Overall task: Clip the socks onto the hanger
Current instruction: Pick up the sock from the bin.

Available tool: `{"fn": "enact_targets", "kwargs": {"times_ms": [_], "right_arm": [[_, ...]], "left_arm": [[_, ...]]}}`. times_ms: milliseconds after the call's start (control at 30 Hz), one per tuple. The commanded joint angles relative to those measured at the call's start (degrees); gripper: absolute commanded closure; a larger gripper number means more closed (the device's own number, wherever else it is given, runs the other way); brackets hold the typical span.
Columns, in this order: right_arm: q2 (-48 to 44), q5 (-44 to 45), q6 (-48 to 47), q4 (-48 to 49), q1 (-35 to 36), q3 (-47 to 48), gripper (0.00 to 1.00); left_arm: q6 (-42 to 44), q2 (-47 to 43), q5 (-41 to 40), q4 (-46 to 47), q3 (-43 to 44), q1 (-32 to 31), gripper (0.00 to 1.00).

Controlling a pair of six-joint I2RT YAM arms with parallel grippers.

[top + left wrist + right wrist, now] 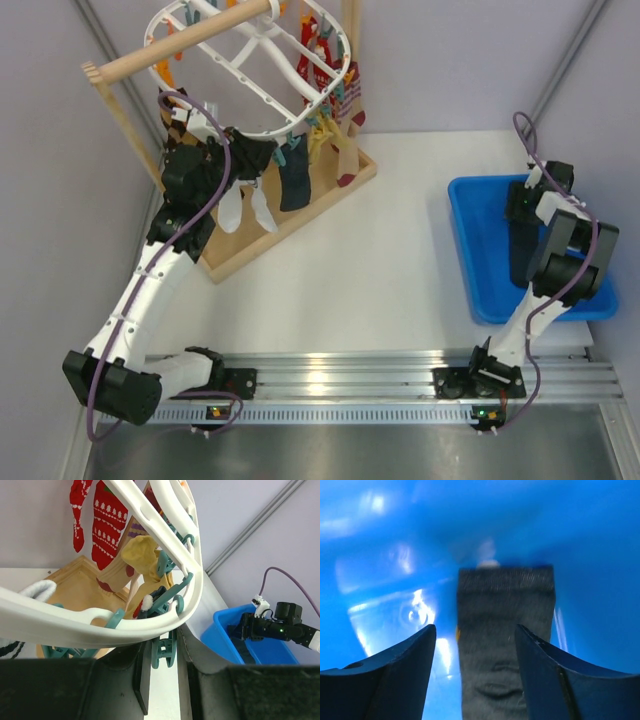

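Note:
The white hanger (270, 130) (75, 627) hangs from a wooden rod, with teal clips along its rim. Red (107, 525), yellow (140, 555), navy (295, 185) and white (262, 210) socks hang clipped to it. My left gripper (250, 152) (162, 672) is under the near rim, shut on a teal clip (165, 652) that both fingers touch. My right gripper (518, 212) (475, 680) is down in the blue bin (470, 250), open over a dark grey sock (505, 645) (522, 260) lying flat on the bin floor. Blue floor shows between the left finger and the sock.
The wooden rod (180, 45) rests on a slanted post above a wooden base (240, 250) at the back left. The blue bin (225, 635) sits at the table's right edge. White tabletop (380, 260) lies between the base and the bin. Grey walls close off the back.

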Motion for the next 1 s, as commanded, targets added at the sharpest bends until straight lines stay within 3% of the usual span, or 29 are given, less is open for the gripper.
{"fn": "enact_targets", "kwargs": {"times_ms": [0,300,367,633,867,967], "right_arm": [[3.5,1.1,-0.1,2.7,-0.5,5.2,0.37],[4.0,-7.7,-9.3,-6.8,-0.5,4.2,0.60],[3.0,-9.6,-12.3,-9.8,-0.5,3.0,0.61],[-2.4,-20.7,-26.2,-18.9,-0.5,-1.4,0.59],[-7.8,-24.9,-22.0,-15.4,-2.1,-1.7,0.45],[-8.4,-25.4,-21.6,-14.7,-2.5,-1.1,0.43]], "left_arm": [[-0.1,-1.2,0.0,2.6,-0.5,0.4,1.00],[1.0,-0.6,-0.3,1.9,0.7,0.7,1.00],[1.3,-0.7,-0.3,1.5,0.8,0.9,1.00],[1.8,-1.0,-0.2,0.6,1.0,1.0,1.00],[2.1,-0.8,-0.2,0.6,1.0,1.0,1.00],[2.0,-0.7,0.2,0.6,1.1,1.0,1.00]]}}
